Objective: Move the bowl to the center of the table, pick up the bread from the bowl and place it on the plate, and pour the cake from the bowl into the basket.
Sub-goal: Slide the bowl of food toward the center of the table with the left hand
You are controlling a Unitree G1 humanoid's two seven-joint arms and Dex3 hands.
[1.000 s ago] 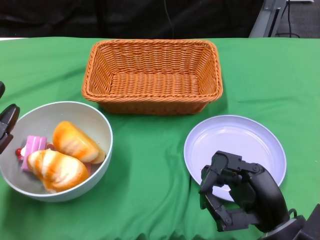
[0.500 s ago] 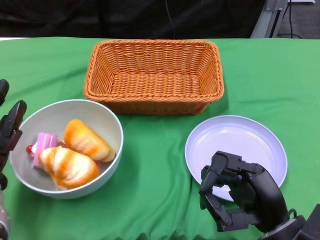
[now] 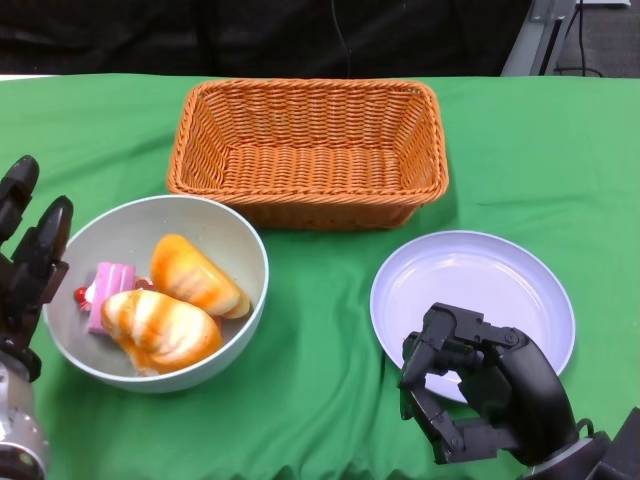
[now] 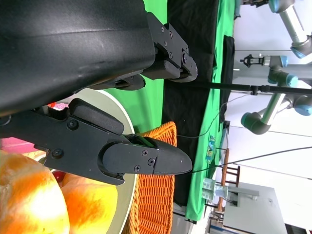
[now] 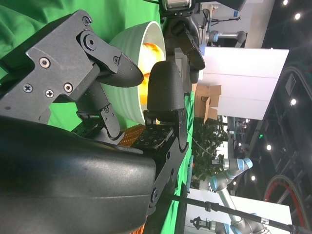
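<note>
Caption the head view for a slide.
Left hand at the outer side of the bowl holding bread and cake; basket and plate empty.

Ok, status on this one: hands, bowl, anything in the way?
Left hand open, against bowl outer side. Right hand curled, empty, over plate near edge. Bread and cake in bowl. Path to centre unobstructed.

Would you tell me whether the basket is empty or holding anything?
Empty: the basket shows only its bare woven floor in the head view.
</note>
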